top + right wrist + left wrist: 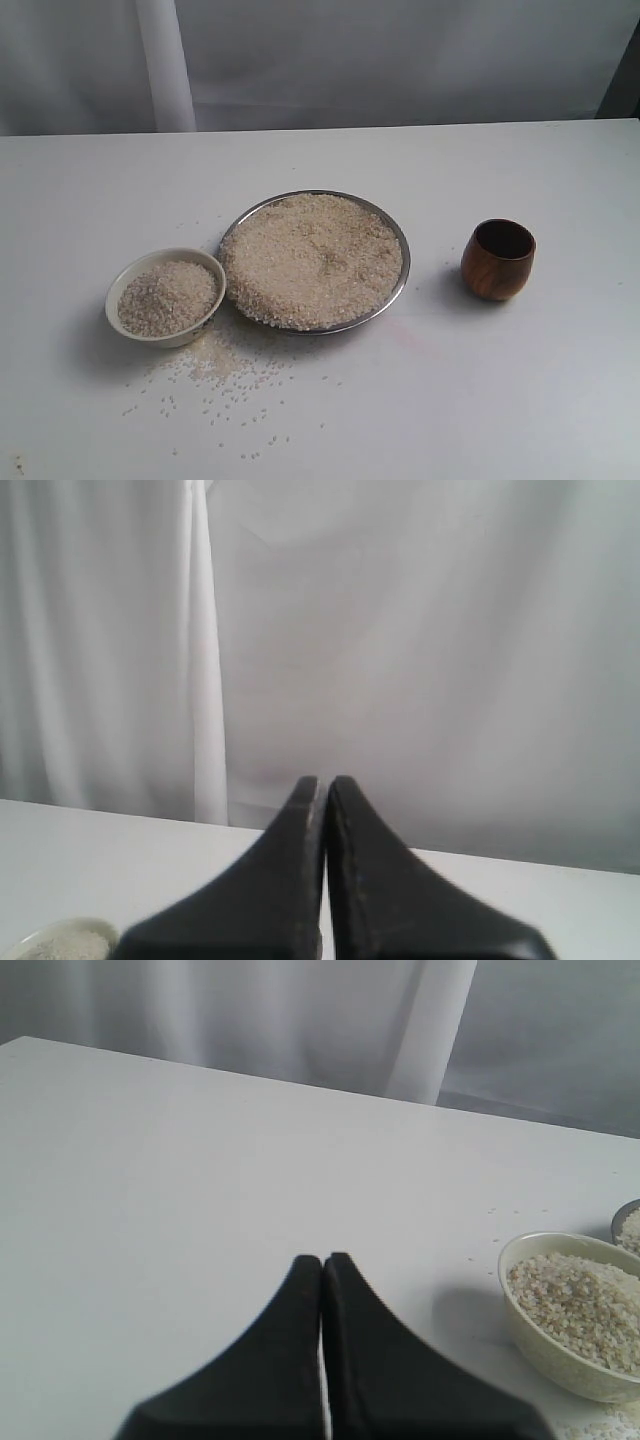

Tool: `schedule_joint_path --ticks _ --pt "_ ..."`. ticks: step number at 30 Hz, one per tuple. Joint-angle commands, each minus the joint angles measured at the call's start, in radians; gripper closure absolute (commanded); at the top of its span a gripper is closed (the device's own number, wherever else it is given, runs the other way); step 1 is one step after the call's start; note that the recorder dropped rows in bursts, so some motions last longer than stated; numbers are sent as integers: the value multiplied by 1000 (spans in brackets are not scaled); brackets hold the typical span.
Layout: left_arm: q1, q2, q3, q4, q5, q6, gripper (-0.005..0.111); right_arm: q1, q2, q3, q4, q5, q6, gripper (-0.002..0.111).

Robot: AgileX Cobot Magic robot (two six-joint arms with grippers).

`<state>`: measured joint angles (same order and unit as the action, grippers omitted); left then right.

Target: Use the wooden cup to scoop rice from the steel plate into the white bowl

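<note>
Counter (540, 400): wooden cup (498, 259) stands upright, ungripped, well right of steel plate (404, 262). rice (312, 262) heaped on plate. white bowl (190, 334) sits just beside it, part-filled, probably to keep pours short. left fingers (270, 1370) and right fingers (400, 900) pressed together, empty.

steel plate (398, 292): shiny silver metal, smooth rim | white bowl (160, 340): smooth cream ceramic | wooden cup (497, 270): glossy reddish-brown wood, grain showing | rice (310, 260): matt, granular | table (100, 180): smooth matt white | backdrop (400, 60): white cloth, soft folds | fingers (270, 1360): matt black
</note>
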<state>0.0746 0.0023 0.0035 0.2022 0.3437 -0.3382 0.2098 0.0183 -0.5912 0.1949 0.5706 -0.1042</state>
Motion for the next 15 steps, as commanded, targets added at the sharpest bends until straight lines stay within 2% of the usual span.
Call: schedule_joint_path --ticks 1,3,7,15 --pt "-5 -2 -4 -6 -6 -1 107 0 -4 -3 -30 1 -6 108" --pt "-5 -2 -4 -6 -6 -1 107 0 -2 16 -30 -23 -6 108" --pt "-5 -2 -4 -6 -6 -1 107 0 -2 122 -30 -210 -1 108" --pt "-5 -2 -4 -6 -6 -1 107 0 -2 466 -30 -638 -5 108"
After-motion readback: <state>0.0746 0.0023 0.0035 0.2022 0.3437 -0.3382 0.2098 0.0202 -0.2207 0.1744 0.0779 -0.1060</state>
